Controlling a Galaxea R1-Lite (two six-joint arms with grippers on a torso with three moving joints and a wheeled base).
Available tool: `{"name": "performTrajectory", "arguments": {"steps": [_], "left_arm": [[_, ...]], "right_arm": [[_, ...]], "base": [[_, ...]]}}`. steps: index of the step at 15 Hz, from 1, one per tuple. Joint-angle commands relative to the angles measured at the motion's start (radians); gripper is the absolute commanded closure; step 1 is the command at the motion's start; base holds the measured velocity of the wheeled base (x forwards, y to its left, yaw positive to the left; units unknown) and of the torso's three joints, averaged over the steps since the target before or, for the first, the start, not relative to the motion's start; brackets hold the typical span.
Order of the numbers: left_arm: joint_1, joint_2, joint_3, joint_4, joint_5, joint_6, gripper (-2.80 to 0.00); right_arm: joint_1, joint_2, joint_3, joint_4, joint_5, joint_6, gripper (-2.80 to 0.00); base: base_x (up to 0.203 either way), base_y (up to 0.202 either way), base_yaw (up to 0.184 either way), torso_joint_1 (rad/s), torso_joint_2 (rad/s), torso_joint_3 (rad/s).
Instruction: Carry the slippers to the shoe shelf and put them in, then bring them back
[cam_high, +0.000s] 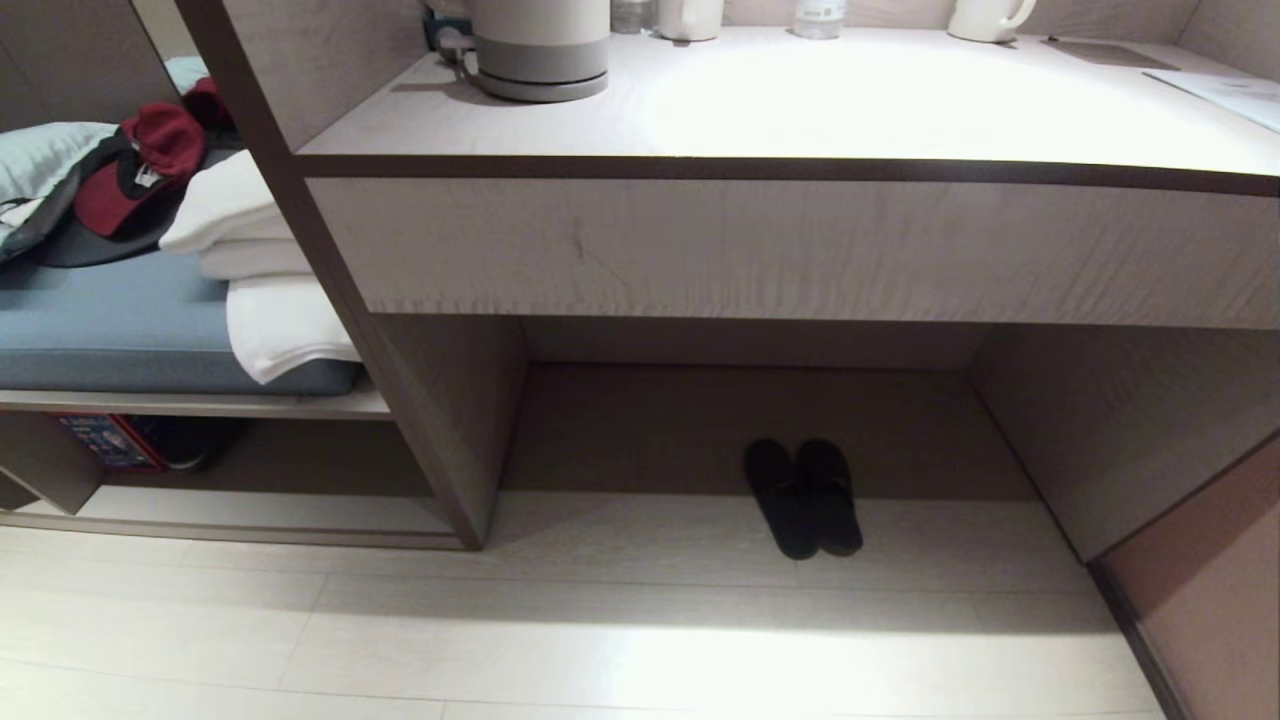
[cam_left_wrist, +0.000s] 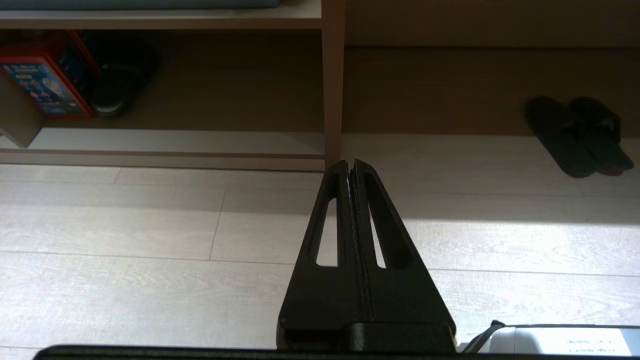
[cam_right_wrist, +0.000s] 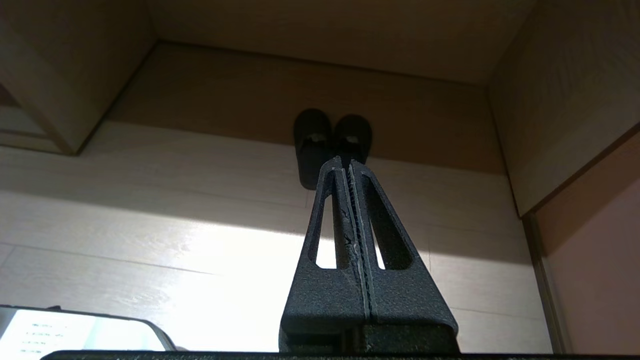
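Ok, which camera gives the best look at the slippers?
The head view: the slippers lie side by side, unobstructed, under the desk. The left wrist view shows them whole but off at the picture's edge; in the right wrist view the shut right gripper covers their near ends.

Setting reads as a hotel or guest room. Built-in laminate desk — its surface (cam_high: 800, 110) carries an electric kettle (cam_high: 540, 45), mugs (cam_high: 985, 18) and a bottled water (cam_high: 818, 17) along the back edge. Left of it, a cushioned bench (cam_high: 130, 320) with folded white towels (cam_high: 262, 270). Slippers (cam_high: 803, 495) on pale plank floor (cam_high: 600, 640) in the knee recess.
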Motion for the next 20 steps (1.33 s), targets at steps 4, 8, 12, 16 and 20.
{"name": "performTrajectory", "arguments": {"steps": [4,8,12,16,20], "left_arm": [[0.0,0.001,0.0,-0.001,0.0,0.0,0.0],[0.0,0.0,0.0,-0.001,0.0,0.0,0.0],[0.0,0.0,0.0,-0.001,0.0,0.0,0.0],[0.0,0.0,0.0,-0.001,0.0,0.0,0.0],[0.0,0.0,0.0,-0.001,0.0,0.0,0.0]], "right_arm": [[0.0,0.001,0.0,0.0,0.0,-0.001,0.0],[0.0,0.001,0.0,0.0,0.0,-0.001,0.0],[0.0,0.001,0.0,0.0,0.0,0.0,0.0],[0.0,0.001,0.0,0.0,0.0,-0.001,0.0],[0.0,0.001,0.0,0.0,0.0,-0.001,0.0]], "base": [[0.0,0.0,0.0,0.001,0.0,0.2],[0.0,0.0,0.0,0.006,0.0,0.201],[0.0,0.0,0.0,0.002,0.0,0.207],[0.0,0.0,0.0,0.002,0.0,0.202],[0.0,0.0,0.0,0.004,0.0,0.206]]}}
